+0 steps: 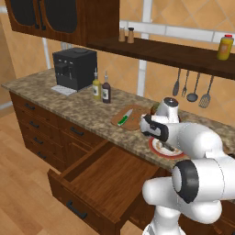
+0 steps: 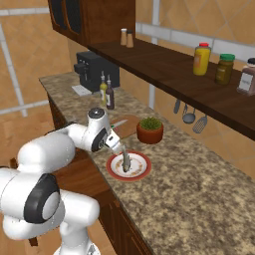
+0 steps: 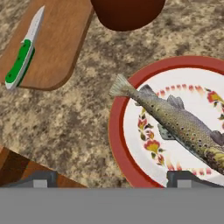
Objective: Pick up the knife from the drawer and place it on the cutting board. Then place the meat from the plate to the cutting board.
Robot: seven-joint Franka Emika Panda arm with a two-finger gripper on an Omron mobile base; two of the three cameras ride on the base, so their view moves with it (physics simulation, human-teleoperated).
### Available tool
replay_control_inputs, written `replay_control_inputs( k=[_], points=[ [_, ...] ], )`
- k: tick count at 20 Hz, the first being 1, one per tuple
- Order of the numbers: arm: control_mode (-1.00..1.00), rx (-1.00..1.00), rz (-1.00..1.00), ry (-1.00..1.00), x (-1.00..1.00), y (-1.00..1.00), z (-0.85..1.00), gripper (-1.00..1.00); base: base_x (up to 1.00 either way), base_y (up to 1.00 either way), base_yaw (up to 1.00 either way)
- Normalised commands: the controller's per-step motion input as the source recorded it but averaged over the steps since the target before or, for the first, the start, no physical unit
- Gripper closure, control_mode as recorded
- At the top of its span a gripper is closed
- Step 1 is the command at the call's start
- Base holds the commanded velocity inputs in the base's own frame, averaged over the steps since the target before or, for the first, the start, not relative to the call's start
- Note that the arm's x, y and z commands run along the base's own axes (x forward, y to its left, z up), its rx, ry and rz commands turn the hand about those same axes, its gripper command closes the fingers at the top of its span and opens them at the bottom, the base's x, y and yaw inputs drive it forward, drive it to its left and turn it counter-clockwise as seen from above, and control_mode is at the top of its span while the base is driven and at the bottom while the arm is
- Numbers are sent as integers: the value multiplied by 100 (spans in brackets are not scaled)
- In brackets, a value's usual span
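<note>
The gripper [image 3: 109,177] is hanging wide open and empty over the plate [image 3: 120,151] by the counter's front edge, where the meat [image 3: 175,120], a speckled fish, is lying. The knife [image 3: 22,54] is resting on the cutting board [image 3: 59,41]. The drawer [image 1: 98,183] is standing open.

wooden cutting board [image 3: 52,43]; speckled stone counter [image 3: 65,127]; plate [image 3: 131,166] glossy, perhaps ceramic.

Even, bright rendered light is falling on the counter [image 1: 55,92], casting only faint shadows. No glare is showing; edges are looking slightly soft and pixelated throughout.
</note>
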Motion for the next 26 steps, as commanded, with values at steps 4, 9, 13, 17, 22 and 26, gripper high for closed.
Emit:
replay_control_inputs(
  k=[4,9,13,17,22,26],
  points=[
    [-100,-7,0,25,-31,-43,16,-100,0,0,0],
    [-100,-1,9,30,-1,-69,0,-100,0,0,0],
    [-100,-2,18,19,0,-39,-5,-100,0,0,0],
    [-100,-2,17,3,9,3,-78,-100,0,0,0],
    [-100,0,17,0,51,0,-62,-100,0,0,0],
    [-100,0,16,3,53,-1,-38,-100,0,0,0]
  ],
)
